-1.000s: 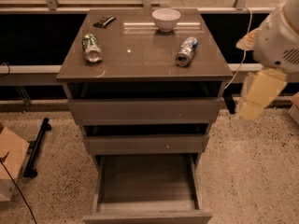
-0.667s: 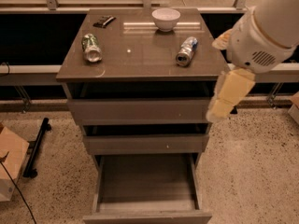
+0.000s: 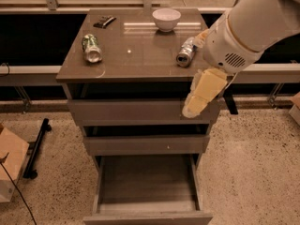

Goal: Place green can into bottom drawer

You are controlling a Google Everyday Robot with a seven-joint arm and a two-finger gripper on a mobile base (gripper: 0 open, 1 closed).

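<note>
The green can [image 3: 92,48] lies on its side on the left part of the cabinet top [image 3: 136,55], silver end toward me. The bottom drawer [image 3: 147,184] is pulled open below and holds nothing. My gripper [image 3: 201,93] hangs on the white arm at the right, in front of the cabinet's right edge and the top drawer front, well away from the green can. It holds nothing that I can see.
A silver-and-blue can [image 3: 186,52] lies on the right of the top. A white bowl [image 3: 166,18] stands at the back, a small dark object [image 3: 104,21] at the back left. A cardboard box [image 3: 9,170] and a black bar [image 3: 36,146] lie on the floor to the left.
The arm has swung left and forward, from beside the cabinet's right side to in front of its right edge. The cans and drawers have not moved.
</note>
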